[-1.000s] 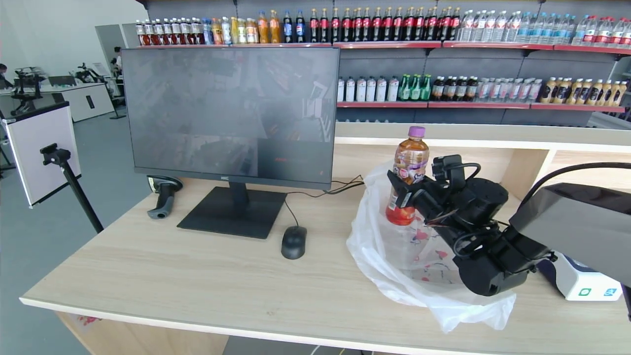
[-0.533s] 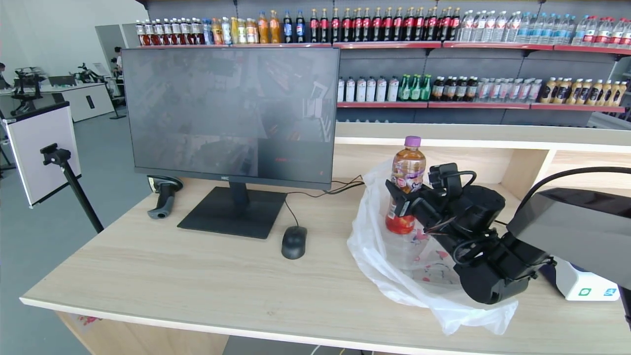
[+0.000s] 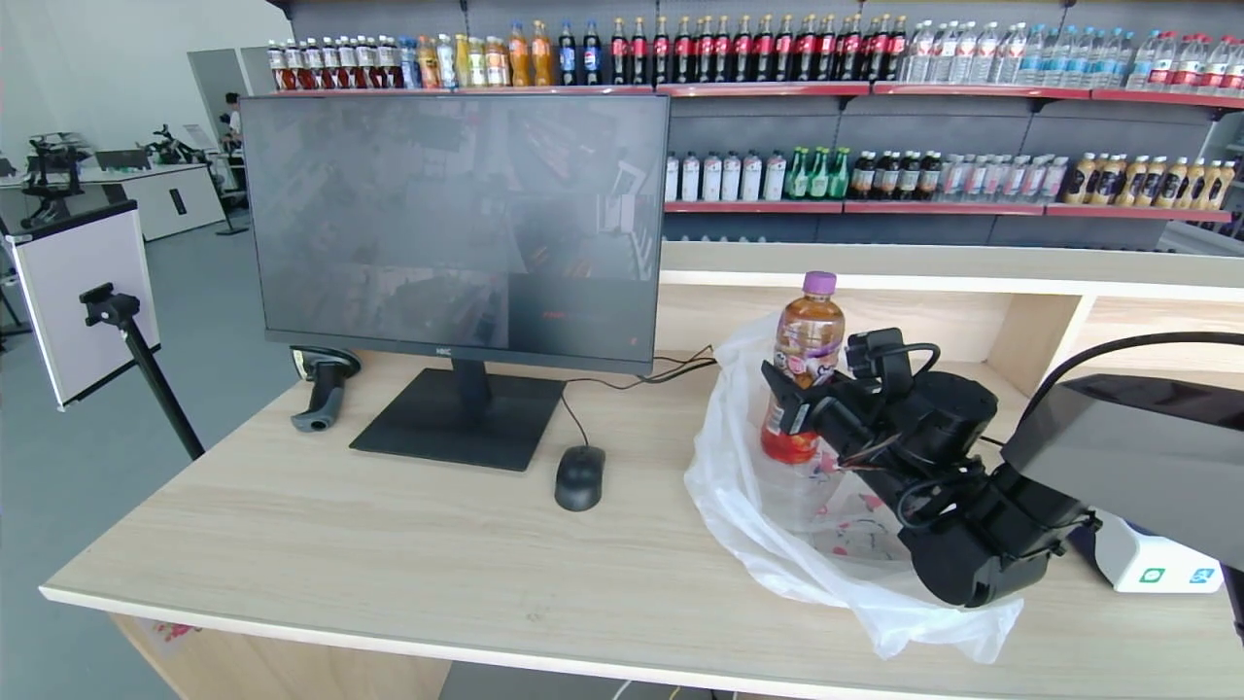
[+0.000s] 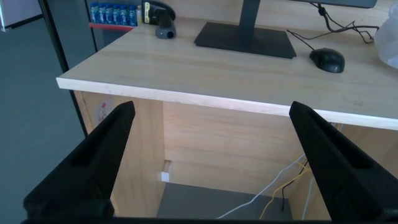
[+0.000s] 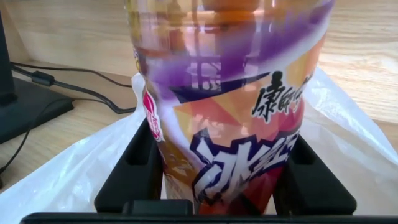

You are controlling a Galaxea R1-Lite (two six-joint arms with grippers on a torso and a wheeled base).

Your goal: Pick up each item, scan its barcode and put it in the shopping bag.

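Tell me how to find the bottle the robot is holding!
Find the big dark monitor on the wooden counter; beside it lies a white plastic shopping bag. Over the bag's opening, the right gripper clamps a bottle. It has a purple cap and amber drink, and is the only bottle not on the shelves behind.

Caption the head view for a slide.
Right gripper holds an amber purple-capped bottle at the mouth of a translucent white plastic shopping bag on the pale wooden counter.
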